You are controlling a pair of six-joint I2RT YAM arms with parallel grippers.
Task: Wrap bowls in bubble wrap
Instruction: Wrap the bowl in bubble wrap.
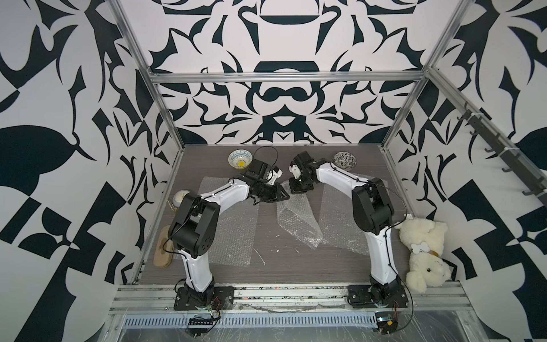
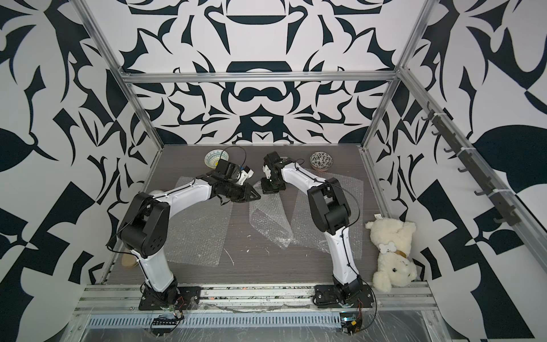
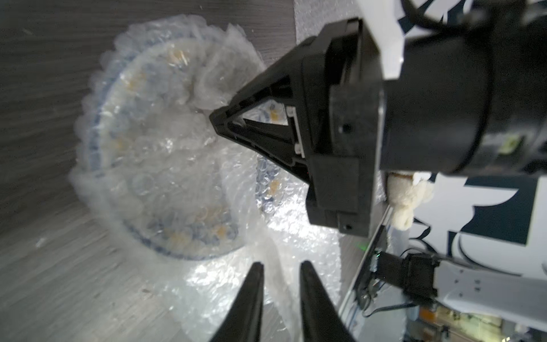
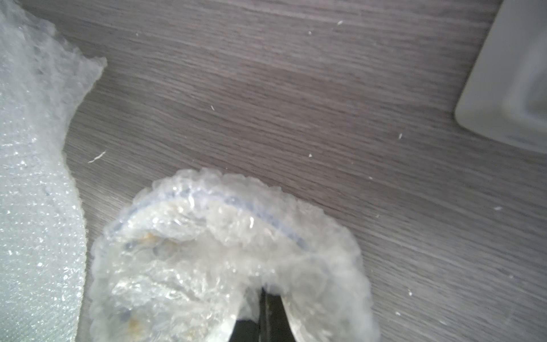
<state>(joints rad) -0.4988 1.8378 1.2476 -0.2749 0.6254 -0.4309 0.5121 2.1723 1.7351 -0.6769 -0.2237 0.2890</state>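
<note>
**WORK SURFACE AND VISIBILITY CHECK**

**Top views.** Note the grey wood-grain table (image 1: 266,268). It stands inside an aluminium frame (image 1: 284,77) walled with black-and-white patterned panels (image 2: 266,44). Flat sheets of bubble wrap (image 1: 236,234) lie on the table. At the far edge, find the yellow-centred bowl (image 1: 239,158) and the floral bowl (image 1: 345,160), both unwrapped. A plush bear (image 1: 423,251) lies at the right edge. The left gripper (image 1: 286,196) and right gripper (image 1: 297,191) meet mid-table. In both top views they hide what lies beneath them.

**Left wrist view.** The blue-and-yellow bowl (image 3: 165,154) sits on the table under bubble wrap, and the film blurs its pattern. The right gripper (image 3: 214,120) is clenched to a point, with its tips on the wrap inside the bowl. The left gripper's fingers (image 3: 254,296) stand slightly apart with film between them. You cannot tell whether they grasp it.

**Right wrist view.** The wrapped blue-and-yellow bowl (image 4: 225,237) is cut off at the picture's edge, and the right gripper (image 4: 268,293) shows only as a dark sliver. A pale object (image 4: 509,74) is blurred and cropped, so you cannot make out what it is.
</note>
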